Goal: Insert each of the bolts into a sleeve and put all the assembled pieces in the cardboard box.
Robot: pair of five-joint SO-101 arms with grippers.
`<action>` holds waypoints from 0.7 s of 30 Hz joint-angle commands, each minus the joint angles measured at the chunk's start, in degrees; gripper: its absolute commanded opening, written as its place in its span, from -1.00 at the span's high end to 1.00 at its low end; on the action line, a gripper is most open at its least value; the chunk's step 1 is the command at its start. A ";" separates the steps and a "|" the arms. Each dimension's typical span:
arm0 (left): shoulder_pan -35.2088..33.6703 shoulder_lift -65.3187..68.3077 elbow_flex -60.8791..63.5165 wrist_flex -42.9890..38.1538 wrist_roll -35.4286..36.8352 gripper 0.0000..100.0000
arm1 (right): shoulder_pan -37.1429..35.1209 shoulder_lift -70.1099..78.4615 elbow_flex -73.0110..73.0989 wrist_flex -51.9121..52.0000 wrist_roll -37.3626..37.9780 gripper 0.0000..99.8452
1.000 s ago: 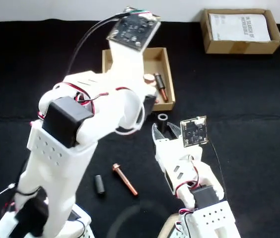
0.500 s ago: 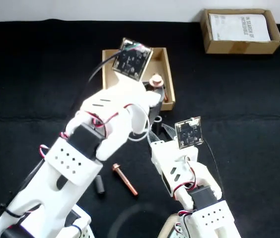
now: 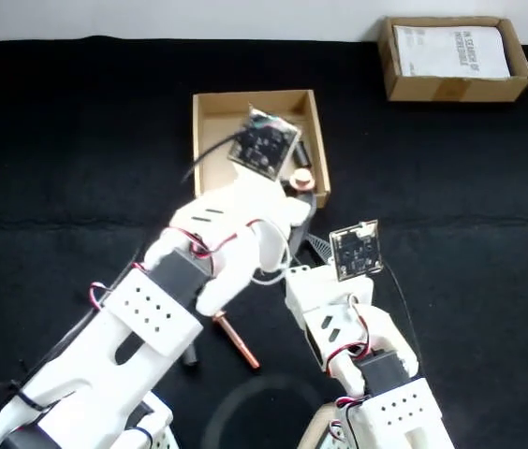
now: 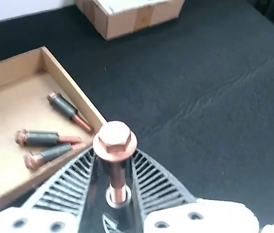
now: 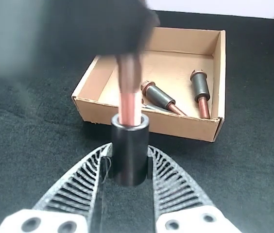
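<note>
Bolt (image 4: 115, 141) with a copper-coloured six-sided head stands upright in the left pincer (image 4: 113, 158), whose ribbed fingers (image 4: 159, 182) are closed on its shank just below the head. Its lower end sits in the mouth of a black sleeve (image 5: 129, 148). The right pincer (image 5: 129, 156) grips that sleeve upright between its own ribbed fingers (image 5: 176, 187). How far the shank reaches inside cannot be told.

In the high view the two pincers meet just in front of the near right corner of the cardboard box (image 3: 217, 131). The left arm (image 3: 152, 309) stretches across from the left side of the surface, and the right arm (image 3: 348, 323) comes up from the near edge.

Three assembled pieces (image 4: 44, 138) lie on the floor of the box, each a bolt in a dark sleeve with its copper tip poking out.

On the black surface (image 3: 461, 243), near the arms' bases, a loose bolt (image 3: 236, 340) lies slantwise. Just to its left a loose sleeve (image 3: 187, 354) peeks out from beside the left arm, apart from that bolt.

A second box (image 3: 456, 89), also cardboard and holding a printed sheet (image 3: 451, 51), stands at the far right corner of the surface, well apart from everything else.
</note>
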 commanded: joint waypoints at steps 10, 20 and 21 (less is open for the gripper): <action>0.31 -2.33 3.12 -2.90 -0.35 0.98 | -0.22 -0.66 -0.84 -1.19 0.00 0.99; -0.92 -2.42 3.03 4.48 -0.35 0.79 | -0.13 -0.66 -0.84 -1.01 0.00 0.99; -1.63 -2.42 2.77 5.01 -0.26 0.70 | -0.13 -0.66 -0.84 -1.01 0.00 0.99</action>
